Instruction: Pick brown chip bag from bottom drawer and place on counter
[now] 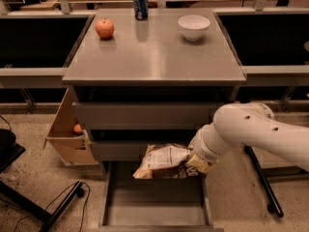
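Observation:
The brown chip bag hangs in the air above the open bottom drawer, in front of the middle drawer. My gripper is at the bag's right end and is shut on it; the white arm hides most of the fingers. The arm comes in from the right. The drawer's grey floor is bare below the bag. The counter is the grey cabinet top above.
On the counter stand a red apple at the back left, a blue can at the back middle and a white bowl at the back right. A cardboard box sits left of the cabinet. Black stand legs lie on the floor.

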Action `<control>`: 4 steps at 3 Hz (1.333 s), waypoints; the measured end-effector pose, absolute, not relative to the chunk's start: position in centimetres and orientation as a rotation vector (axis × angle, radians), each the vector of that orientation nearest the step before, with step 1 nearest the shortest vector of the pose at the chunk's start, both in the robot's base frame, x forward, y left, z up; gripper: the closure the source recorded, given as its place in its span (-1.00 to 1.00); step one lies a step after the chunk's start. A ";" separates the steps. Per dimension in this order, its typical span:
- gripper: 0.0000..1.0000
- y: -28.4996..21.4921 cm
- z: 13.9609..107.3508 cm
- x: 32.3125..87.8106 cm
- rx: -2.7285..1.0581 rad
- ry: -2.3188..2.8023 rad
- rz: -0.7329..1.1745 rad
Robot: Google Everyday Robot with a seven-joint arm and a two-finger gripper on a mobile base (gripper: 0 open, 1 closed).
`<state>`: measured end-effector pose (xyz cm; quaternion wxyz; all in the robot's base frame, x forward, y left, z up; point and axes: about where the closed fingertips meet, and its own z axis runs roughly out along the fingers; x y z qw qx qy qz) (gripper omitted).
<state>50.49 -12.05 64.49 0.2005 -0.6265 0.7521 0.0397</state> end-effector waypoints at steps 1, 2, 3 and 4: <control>1.00 -11.9 65.0 50.8 -1.756 2.100 0.095; 1.00 -11.1 70.0 51.9 -1.775 2.083 0.016; 1.00 -10.0 77.8 53.3 -1.800 2.065 -0.075; 1.00 -9.3 85.6 54.9 -1.803 2.061 -0.169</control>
